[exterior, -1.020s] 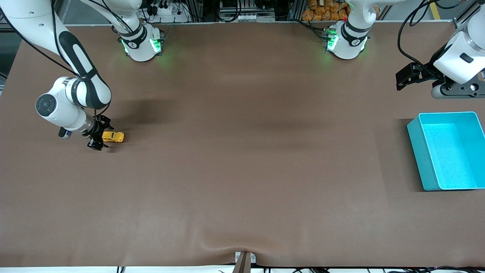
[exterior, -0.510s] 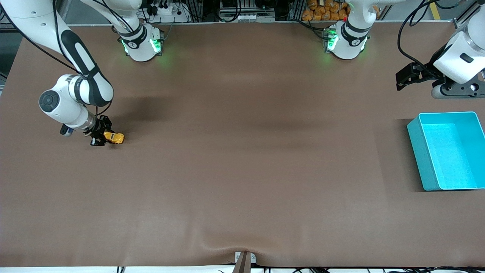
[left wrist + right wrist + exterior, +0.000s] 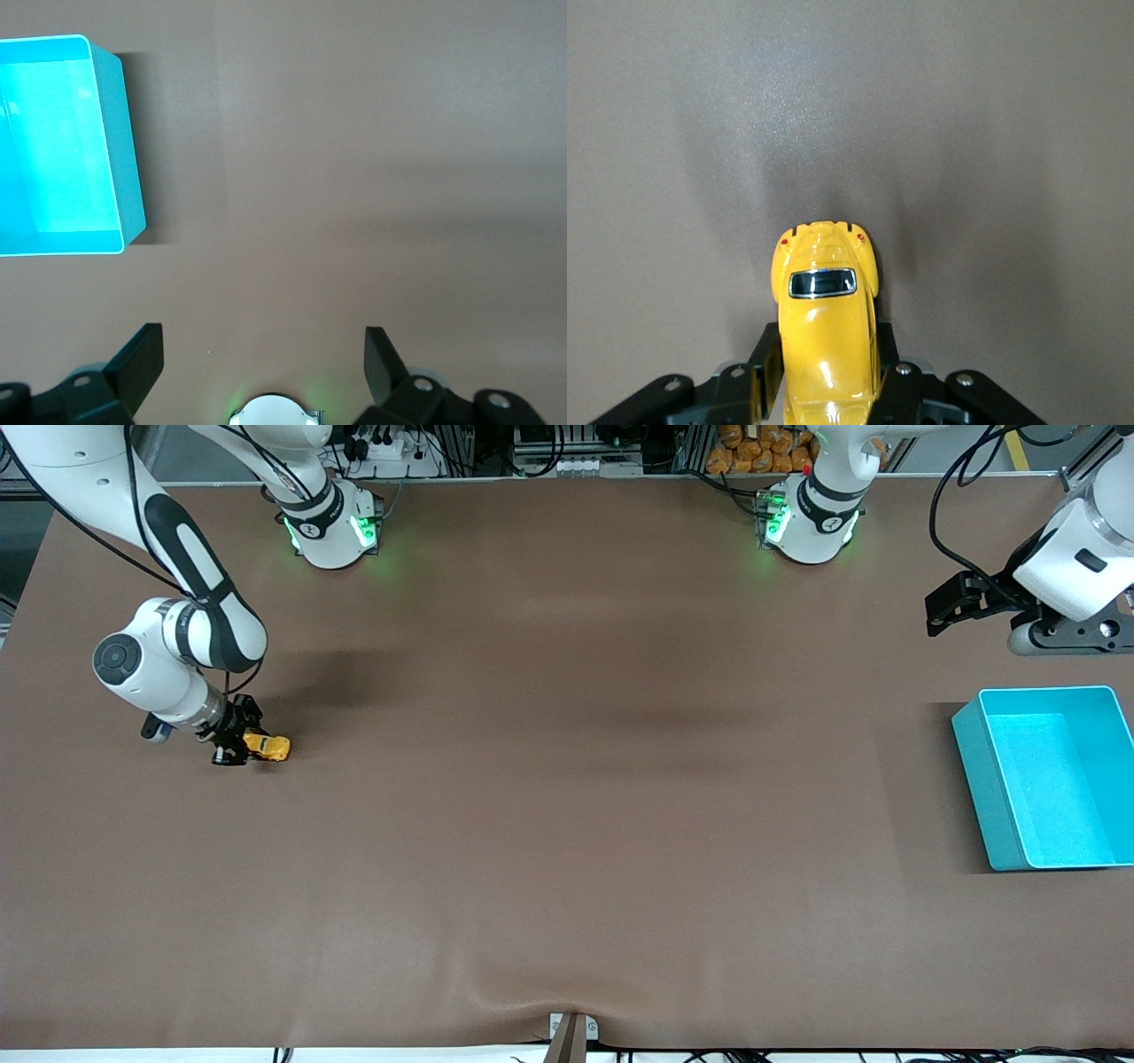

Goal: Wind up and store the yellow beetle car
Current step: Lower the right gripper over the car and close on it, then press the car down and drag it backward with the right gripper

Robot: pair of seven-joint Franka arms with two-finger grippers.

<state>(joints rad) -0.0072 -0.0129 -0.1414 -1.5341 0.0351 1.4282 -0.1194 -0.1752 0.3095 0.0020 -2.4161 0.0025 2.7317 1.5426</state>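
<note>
Item 1. Right pincer (image 3: 237, 746), black two-finger type on a white-and-black jointed arm, low at the table (image 3: 567, 797) toward the right arm's end. Clenched on the small glossy yellow beetle car (image 3: 267, 747); in the right wrist view its fingers (image 3: 769, 359) press both flanks of the body, pincer centre at (image 3: 828, 372).

Item 2. Yellow beetle car (image 3: 826, 319): rounded, smooth, shiny shell; dark rectangular window; two tiny red lamps at the end that sticks out of the pincer. Appears to rest on the table. No writing legible.

Item 3. Table: wide, flat, covered in matt brown sheet with a slight ripple at the edge nearest the front camera.

Item 4. Teal rectangular plastic bin (image 3: 1045, 776): open-topped, smooth walls, rounded corners, paler bright interior. Stands at the left arm's end, well apart from the car. Also seen in the left wrist view (image 3: 128, 155). No label visible.

Item 5. Left pincer (image 3: 952, 605), black, on a white arm that waits, held up over the table's left-arm end near the bin. Released: the left wrist view shows its fingers (image 3: 142, 359) set wide apart, pincer centre at (image 3: 264, 363), nothing between them.
</note>
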